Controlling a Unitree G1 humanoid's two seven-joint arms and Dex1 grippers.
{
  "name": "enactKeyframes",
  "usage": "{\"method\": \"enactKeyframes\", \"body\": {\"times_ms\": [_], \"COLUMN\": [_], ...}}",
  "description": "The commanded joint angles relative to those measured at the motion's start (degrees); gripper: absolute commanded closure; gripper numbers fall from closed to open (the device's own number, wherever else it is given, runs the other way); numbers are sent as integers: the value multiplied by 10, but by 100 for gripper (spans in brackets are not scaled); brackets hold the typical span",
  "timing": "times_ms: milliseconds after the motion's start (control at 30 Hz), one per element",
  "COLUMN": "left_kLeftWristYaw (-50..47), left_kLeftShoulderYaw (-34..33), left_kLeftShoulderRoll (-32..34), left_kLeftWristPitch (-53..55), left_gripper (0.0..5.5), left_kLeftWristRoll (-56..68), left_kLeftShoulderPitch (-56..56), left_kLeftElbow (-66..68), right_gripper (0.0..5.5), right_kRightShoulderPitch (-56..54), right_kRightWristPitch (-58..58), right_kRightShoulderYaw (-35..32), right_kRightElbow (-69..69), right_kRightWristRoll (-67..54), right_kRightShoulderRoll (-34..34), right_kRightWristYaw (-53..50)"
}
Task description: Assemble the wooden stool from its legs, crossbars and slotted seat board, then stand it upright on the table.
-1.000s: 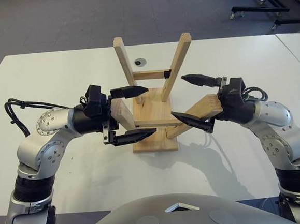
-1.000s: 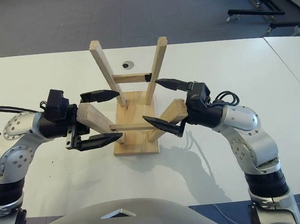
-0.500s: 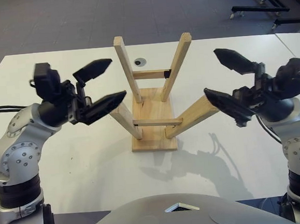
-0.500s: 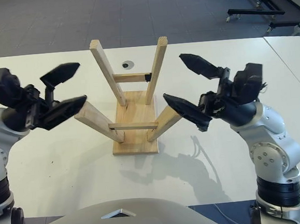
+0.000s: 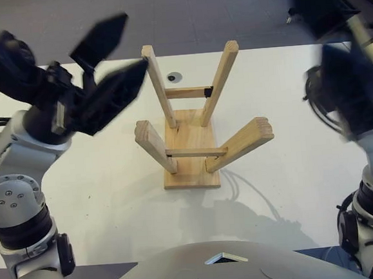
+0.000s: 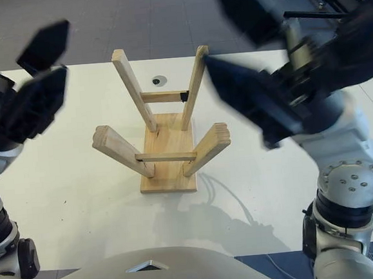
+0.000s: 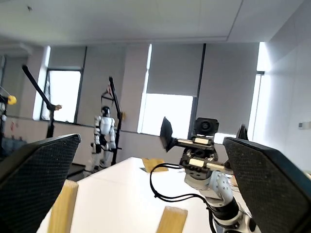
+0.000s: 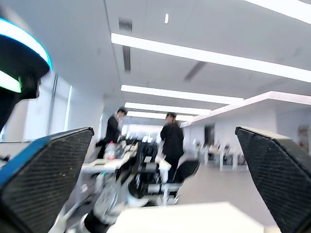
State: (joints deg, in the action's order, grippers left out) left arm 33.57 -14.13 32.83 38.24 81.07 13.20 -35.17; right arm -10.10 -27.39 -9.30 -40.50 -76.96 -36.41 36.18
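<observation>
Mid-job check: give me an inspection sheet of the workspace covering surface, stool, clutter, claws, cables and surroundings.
Surface: white table, with a round port near its far edge.
Job's things: stool assembled but upside down; seat board flat on the table, four legs pointing up, two crossbars fitted.
Clutter: nothing seen.
Grippers: left claw and right claw open, raised, clear of the stool.
Cables: black cable looped at the right wrist.
Surroundings: grey floor beyond the table.
</observation>
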Motion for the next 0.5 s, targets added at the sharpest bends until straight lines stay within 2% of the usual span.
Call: {"method": "enactKeyframes", "body": {"times_ms": [33, 100, 200, 367, 500], "left_kLeftWristYaw": [24, 46, 75, 106, 79], "left_kLeftShoulderYaw": [173, 232, 254, 231, 170], "left_kLeftShoulderRoll": [10, 14, 24, 22, 1], "left_kLeftWristPitch": [51, 51, 34, 4, -40], "left_gripper": [10, 10, 10, 10, 10], "left_kLeftWristRoll": [-165, -229, -262, -247, -241], "left_kLeftShoulderPitch": [-24, -20, -28, -37, -11], "left_kLeftElbow": [95, 132, 143, 128, 137], "right_gripper": [13, 13, 13, 13, 13], "right_kRightShoulderPitch": [87, 89, 56, 16, -30], "right_kRightWristPitch": [-9, 6, 24, 57, 72], "right_kRightShoulderYaw": [151, 169, 144, 91, 12], "right_kRightElbow": [61, 78, 83, 73, 41], "right_kRightWristRoll": [193, 226, 203, 133, 27], "right_kRightShoulderRoll": [-27, -20, -1, 56, 78], "right_kRightWristYaw": [96, 117, 111, 72, -8]}}
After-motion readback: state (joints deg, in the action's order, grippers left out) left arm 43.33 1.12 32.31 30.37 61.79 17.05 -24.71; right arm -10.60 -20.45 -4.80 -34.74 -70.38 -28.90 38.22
